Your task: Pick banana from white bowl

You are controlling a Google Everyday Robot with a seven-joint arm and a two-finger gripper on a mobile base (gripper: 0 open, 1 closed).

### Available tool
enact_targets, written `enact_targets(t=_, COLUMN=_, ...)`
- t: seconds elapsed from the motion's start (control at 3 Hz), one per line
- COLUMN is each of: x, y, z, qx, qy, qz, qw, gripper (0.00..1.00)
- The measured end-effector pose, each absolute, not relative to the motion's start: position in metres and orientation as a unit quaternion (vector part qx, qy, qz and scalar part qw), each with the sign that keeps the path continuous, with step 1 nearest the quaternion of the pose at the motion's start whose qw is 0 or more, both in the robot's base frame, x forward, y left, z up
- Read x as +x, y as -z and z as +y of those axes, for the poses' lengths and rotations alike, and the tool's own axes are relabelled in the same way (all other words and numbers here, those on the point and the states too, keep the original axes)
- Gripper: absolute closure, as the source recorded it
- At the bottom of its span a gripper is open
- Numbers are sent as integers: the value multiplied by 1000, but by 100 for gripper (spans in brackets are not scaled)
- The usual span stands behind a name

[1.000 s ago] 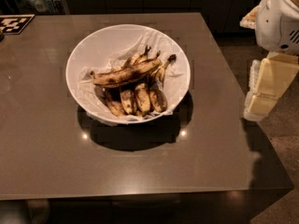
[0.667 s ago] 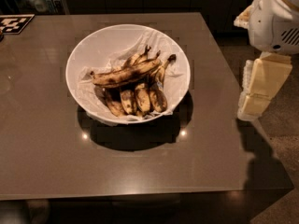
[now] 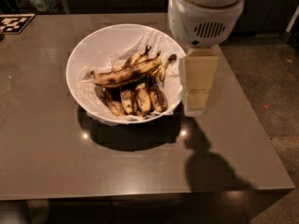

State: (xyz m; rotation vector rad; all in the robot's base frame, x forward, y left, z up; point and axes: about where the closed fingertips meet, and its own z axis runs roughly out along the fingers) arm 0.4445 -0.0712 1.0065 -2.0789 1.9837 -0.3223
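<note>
On the brown desk (image 3: 46, 162), the white bowl (image 3: 86, 48) sits toward the far side, left of centre, with a crinkled liner (image 3: 91, 97) inside it. The banana (image 3: 126, 73) lies in the bowl, on top of the shorter bananas (image 3: 140, 99) bunched beneath it. Its long axis runs left to right, rising a little toward the far right. The left end points at the bowl's left wall and the right end toward the claw. I cannot tell which end carries the stem.

The claw (image 3: 198, 85) hangs just beside the bowl's right rim, over the desk and not yet above the fruit. It is wide open.

Risks, as I judge them:
- Coming in low from the right could knock the rim and shove the bowl.
- The overripe fruit may squash or split under a hard squeeze.
- A grasp taken too low might snag a stubby neighbour or the liner.
</note>
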Motion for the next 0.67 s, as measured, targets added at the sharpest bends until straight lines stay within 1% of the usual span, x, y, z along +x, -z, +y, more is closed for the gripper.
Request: enact_targets(t=0.67, x=444, y=-1018, z=-60, qx=-715, qy=115, qz=673, qw=148, gripper=0)
